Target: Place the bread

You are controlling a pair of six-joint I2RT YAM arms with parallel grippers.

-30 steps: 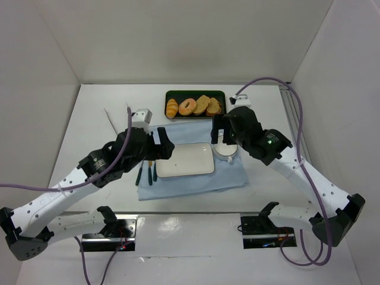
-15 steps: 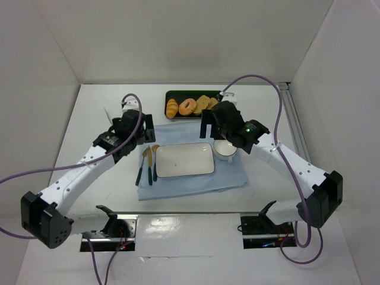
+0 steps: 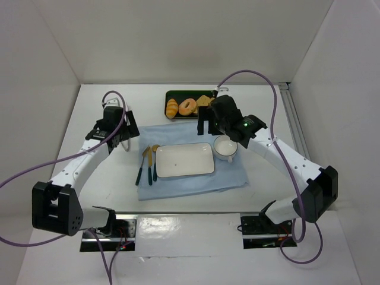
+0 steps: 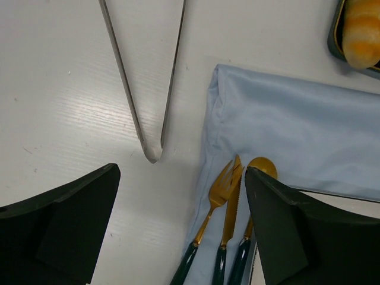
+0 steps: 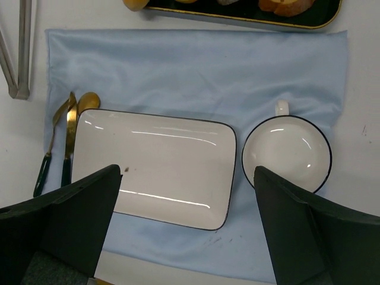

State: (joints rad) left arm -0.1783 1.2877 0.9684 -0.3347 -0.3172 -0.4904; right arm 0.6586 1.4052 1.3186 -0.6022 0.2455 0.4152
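The bread (image 3: 172, 108) is a small golden ridged roll at the left end of the dark tray (image 3: 168, 95) at the back. It also shows at the top right of the left wrist view (image 4: 361, 29), and a sliver shows at the top edge of the right wrist view (image 5: 134, 3). My left gripper (image 3: 124, 135) is open and empty, low over the table at the blue cloth's left edge (image 4: 181, 202). My right gripper (image 3: 211, 127) is open and empty, hovering over the cloth between tray and white plate (image 5: 185, 196).
A bagel (image 3: 188, 106) and toast slices (image 3: 203, 102) share the tray. The white plate (image 3: 184, 160), a cup (image 3: 225, 147) and a gold fork, knife and spoon (image 3: 148, 163) lie on the blue cloth (image 3: 190, 132). Metal tongs (image 4: 148, 136) lie left of the cloth.
My left arm has swung back and to the left, away from the plate and over to the tongs. My right gripper has moved a little back and left, nearer the tray.
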